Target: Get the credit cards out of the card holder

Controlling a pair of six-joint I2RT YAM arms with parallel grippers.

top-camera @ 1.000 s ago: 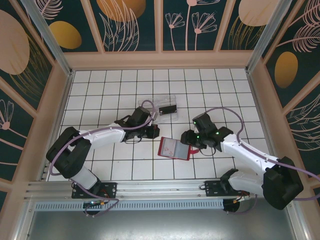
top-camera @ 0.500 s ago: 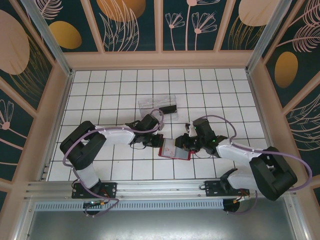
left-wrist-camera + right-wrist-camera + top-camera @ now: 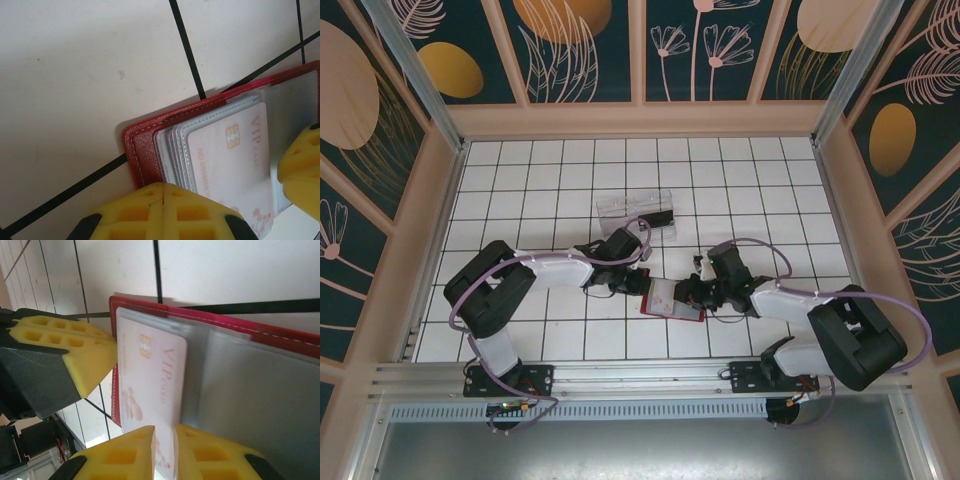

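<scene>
From above, the flat red folding card holder [image 3: 670,299] lies open between the left claw [image 3: 640,284] and right claw [image 3: 691,293]. Past them, one thin dark card [image 3: 658,217] sits in a clear plastic tray [image 3: 618,207], so part looks done. Left wrist: the left claw [image 3: 230,175] is wide, with a pale chip card [image 3: 235,150] reading "VIP" between its fingers, not out yet. Right wrist: the right claw [image 3: 164,436] is narrow and is still part open at that card.
</scene>
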